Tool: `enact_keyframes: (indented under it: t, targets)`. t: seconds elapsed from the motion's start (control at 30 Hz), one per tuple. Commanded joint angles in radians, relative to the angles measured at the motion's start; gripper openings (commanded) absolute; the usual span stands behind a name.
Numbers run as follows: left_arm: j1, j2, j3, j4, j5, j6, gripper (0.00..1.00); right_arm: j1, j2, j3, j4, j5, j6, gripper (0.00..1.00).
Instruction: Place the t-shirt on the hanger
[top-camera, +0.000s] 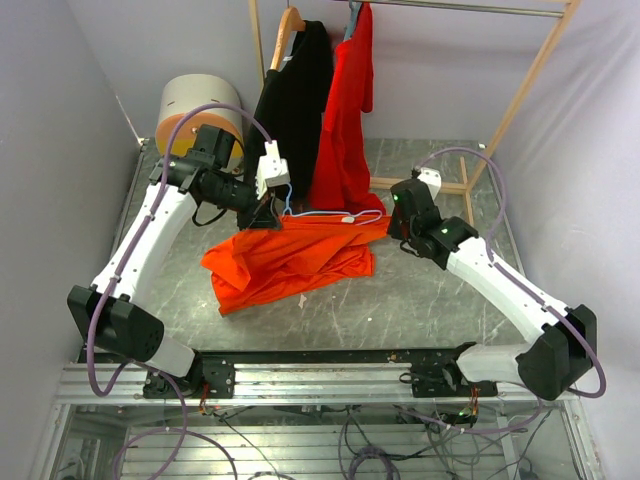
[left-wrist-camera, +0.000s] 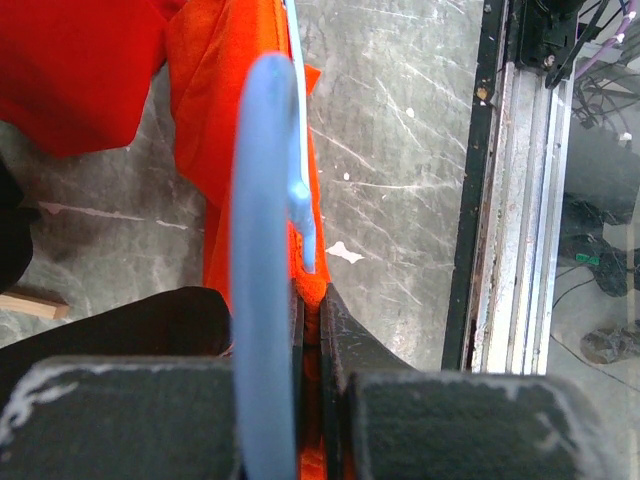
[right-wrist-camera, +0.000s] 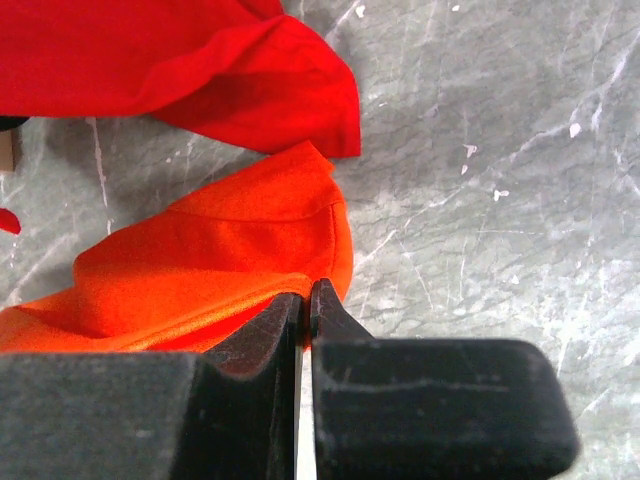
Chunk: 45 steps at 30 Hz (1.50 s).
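Left gripper (top-camera: 268, 212) is holding its jaws narrow, pinching orange cloth of the t-shirt (top-camera: 290, 265) beside the pale-blue wire of the hanger (top-camera: 330, 215); the left wrist view is showing only the cloth entering the slot between the jaws. Right gripper (top-camera: 398, 228) is also standing nearly closed, nipping the opposite upper edge of the t-shirt; a pale strip is showing deep between its jaws, and whether that is hanger wire cannot be told. The t-shirt is lying bunched near the middle of the tabletop (top-camera: 430, 300), its upper edge stretched between the two grippers and its body trailing toward the near edge. The hanger's long axis is running left to right, roughly parallel to the far edge, along that stretched upper edge. The left gripper is sitting at the hanger's left end, the right gripper at its right end, so each arm is nearest its own shoulder of the garment. The red shirt (top-camera: 345, 130) and black garment (top-camera: 295, 100) are hanging at the far edge. No brand, label or legible writing is showing in any view.
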Motion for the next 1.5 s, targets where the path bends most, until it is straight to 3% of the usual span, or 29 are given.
enact_keyframes:
  t: [0.0,0.37,0.53,0.77,1.2,1.47]
  targets:
    - [0.044,-0.021,-0.002,-0.066,-0.014,0.015,0.07,-0.056,0.0,0.051,-0.092,0.127,-0.111,0.0]
    - [0.038,0.063,0.074,0.097,-0.027,-0.142,0.07,-0.049,0.051,0.317,-0.183,0.055,-0.244,0.0]
    - [0.004,0.097,0.115,0.158,-0.011,-0.218,0.07,0.043,0.122,0.437,-0.261,0.095,-0.269,0.0]
    - [-0.066,0.097,0.125,0.135,-0.002,-0.2,0.07,0.106,0.184,0.546,-0.292,0.108,-0.269,0.0]
    - [-0.075,0.09,0.08,0.077,0.005,-0.136,0.07,0.162,0.249,0.703,-0.332,0.112,-0.325,0.0]
    - [-0.074,0.107,0.119,-0.002,0.081,-0.079,0.07,0.182,0.236,0.636,-0.241,-0.048,-0.439,0.0]
